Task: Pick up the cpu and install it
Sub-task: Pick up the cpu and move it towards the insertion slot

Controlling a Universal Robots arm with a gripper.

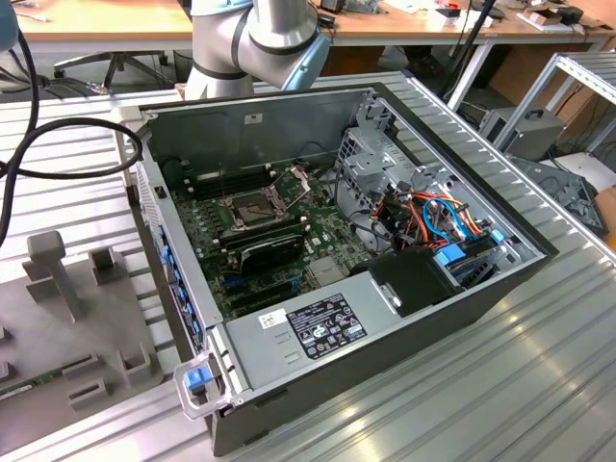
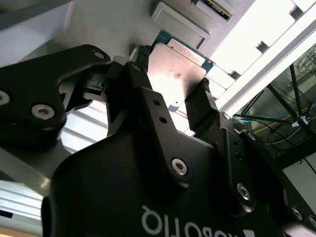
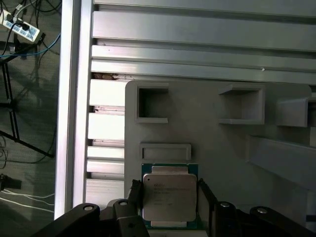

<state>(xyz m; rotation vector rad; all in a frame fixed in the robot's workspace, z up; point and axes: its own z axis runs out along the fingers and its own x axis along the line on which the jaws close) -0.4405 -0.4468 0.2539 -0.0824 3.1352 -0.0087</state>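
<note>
Closest, the black two-fingered gripper (image 3: pixel 169 188) is closed to chip width on the cpu (image 3: pixel 169 198), a thin square chip with a dull metal face and green rim, gripping two opposite edges. Just behind it lies a pale grey moulded fixture plate (image 3: pixel 222 148), and beyond that the ribbed aluminium table (image 3: pixel 197 29).

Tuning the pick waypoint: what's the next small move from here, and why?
Probably a short straight lift. The gripper has its fingers against opposite edges of the cpu, which looks low on the grey fixture, with raised blocks close by; sliding sideways could snag.
</note>
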